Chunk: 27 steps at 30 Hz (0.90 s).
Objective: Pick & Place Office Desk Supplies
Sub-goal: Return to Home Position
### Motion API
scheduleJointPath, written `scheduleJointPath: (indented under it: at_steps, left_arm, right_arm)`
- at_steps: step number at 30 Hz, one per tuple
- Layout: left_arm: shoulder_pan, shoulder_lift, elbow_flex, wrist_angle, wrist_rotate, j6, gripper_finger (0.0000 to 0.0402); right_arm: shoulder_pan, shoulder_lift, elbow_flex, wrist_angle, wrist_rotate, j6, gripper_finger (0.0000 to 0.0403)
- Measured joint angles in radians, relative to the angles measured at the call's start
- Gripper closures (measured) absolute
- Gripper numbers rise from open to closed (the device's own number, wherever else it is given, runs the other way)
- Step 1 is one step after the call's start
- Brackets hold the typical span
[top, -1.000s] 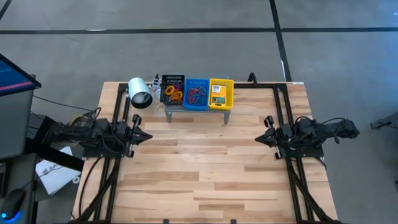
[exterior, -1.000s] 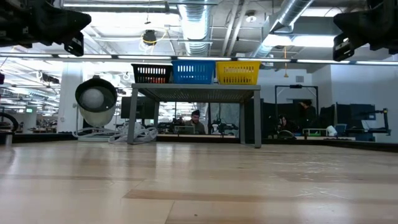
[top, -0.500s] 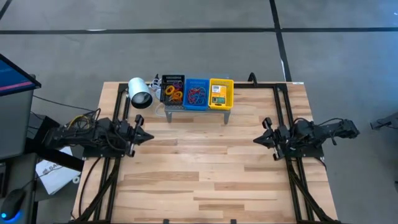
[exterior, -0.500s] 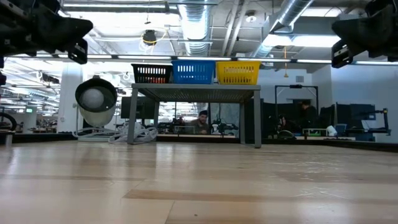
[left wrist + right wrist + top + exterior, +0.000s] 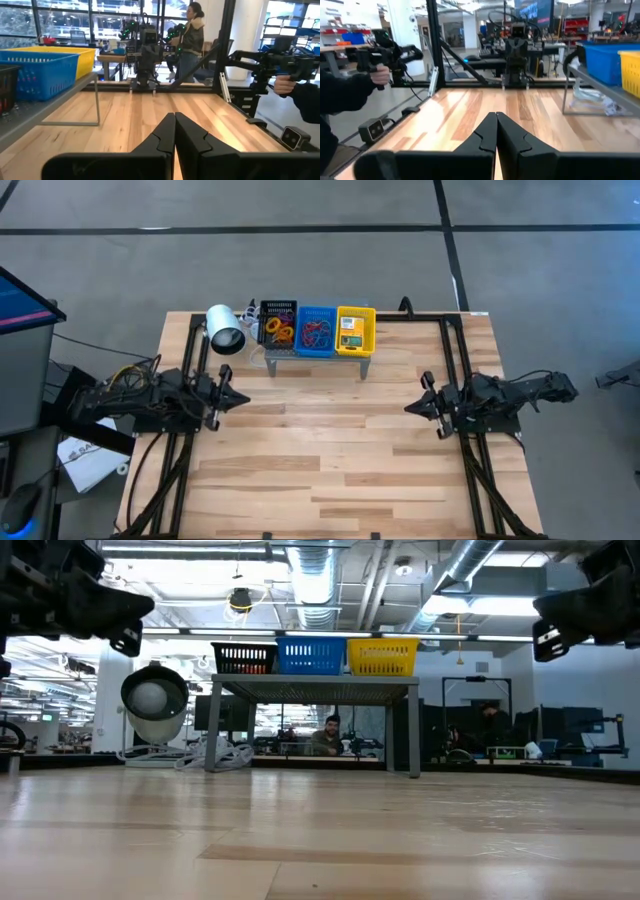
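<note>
Coloured rubber bands lie in a black basket and a blue basket. A yellow-and-green crayon box lies in a yellow basket. The three baskets stand side by side on a grey metal shelf at the table's far edge. My left gripper hovers level at the table's left side, shut and empty, pointing toward the middle. My right gripper hovers level at the right side, also shut and empty, facing the left one. In the wrist views both pairs of fingertips meet with nothing between them.
A white cylinder with a dark end lies left of the shelf. Bare wooden table top stretches between the two arms. Black frame rails run along the table's sides. A person's hand holds a device beyond the table.
Both arms have sunk a little, as the low view shows, and both grippers stay shut. The right gripper has come straight down; the left arm has swung slightly.
</note>
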Motion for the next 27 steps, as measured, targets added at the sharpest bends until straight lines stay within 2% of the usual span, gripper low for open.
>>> scheduleJointPath:
  at_steps: [27]
  left_arm:
    - [0.029, 0.007, 0.001, -0.024, -0.008, -0.007, 0.0397]
  right_arm:
    - [0.001, 0.002, -0.002, -0.011, 0.018, 0.013, 0.0403]
